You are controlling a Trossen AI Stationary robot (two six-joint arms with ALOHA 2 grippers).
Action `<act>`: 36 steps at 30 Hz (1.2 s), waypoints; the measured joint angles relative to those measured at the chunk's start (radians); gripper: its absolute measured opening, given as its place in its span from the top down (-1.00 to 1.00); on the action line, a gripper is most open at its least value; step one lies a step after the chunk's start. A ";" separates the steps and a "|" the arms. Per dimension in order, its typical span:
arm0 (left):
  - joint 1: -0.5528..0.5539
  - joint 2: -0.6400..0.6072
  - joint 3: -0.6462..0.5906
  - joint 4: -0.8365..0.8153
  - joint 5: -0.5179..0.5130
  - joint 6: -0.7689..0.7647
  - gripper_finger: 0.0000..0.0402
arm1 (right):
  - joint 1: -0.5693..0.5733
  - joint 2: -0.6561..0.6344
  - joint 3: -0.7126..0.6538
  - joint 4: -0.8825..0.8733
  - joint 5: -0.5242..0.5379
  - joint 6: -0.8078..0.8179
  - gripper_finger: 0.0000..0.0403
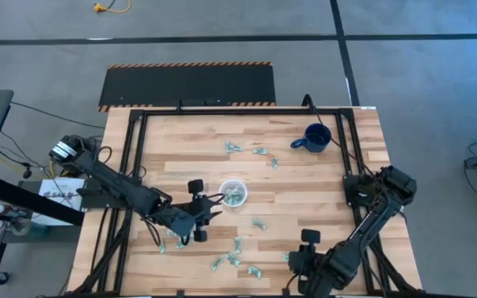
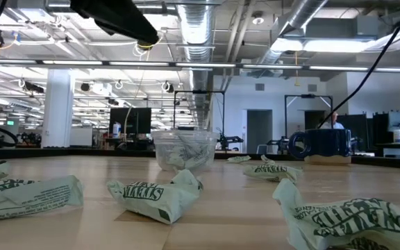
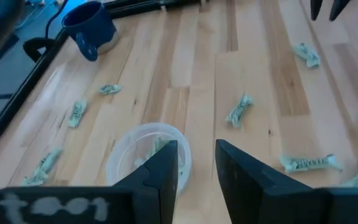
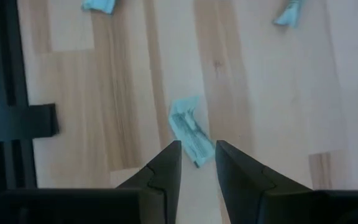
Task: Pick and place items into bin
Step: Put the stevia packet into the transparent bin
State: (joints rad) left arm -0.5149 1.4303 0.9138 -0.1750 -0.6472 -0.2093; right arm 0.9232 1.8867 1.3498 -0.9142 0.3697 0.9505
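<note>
I had the left gripper [image 1: 215, 199] at the cup's [image 1: 233, 194] nine o'clock, its fingers parted with nothing between them; a nudge could have tipped the light cup at the table's [image 1: 180, 141] middle. The right gripper [image 4: 197, 163], at five o'clock, hung open over one wrapper [image 4: 189, 129], which could have slid off sideways. Other wrappers [image 1: 233, 147] lay scattered around.

We see even, diffuse overhead lighting with soft, faint shadows on the pale wooden table [image 1: 189, 141]. Ceiling light strips [image 2: 311, 43] glare brightly in the low view, where the nearest wrappers [image 2: 160, 194] appear slightly soft. Both wrist views show blur, strongest on the near dark fingers [image 3: 160, 180].
</note>
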 joint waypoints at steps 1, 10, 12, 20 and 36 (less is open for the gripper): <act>-0.001 0.000 -0.005 0.000 -0.003 0.005 0.51 | -0.002 0.000 -0.005 0.018 -0.001 -0.015 0.52; 0.002 0.001 -0.020 0.008 -0.007 0.002 0.51 | -0.024 0.000 -0.092 0.181 -0.038 -0.068 0.16; 0.002 0.001 -0.020 0.012 -0.007 0.000 0.51 | -0.034 -0.001 -0.112 0.217 -0.045 -0.082 0.09; 0.002 0.001 -0.020 0.011 -0.007 -0.003 0.51 | -0.072 0.000 -0.165 0.262 -0.073 -0.109 -0.02; 0.002 0.001 -0.020 0.009 -0.005 -0.011 0.51 | -0.099 0.000 -0.216 0.347 -0.135 -0.122 0.18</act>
State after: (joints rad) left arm -0.5129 1.4311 0.8940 -0.1658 -0.6525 -0.2203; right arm 0.8242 1.8866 1.1339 -0.5675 0.2343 0.8284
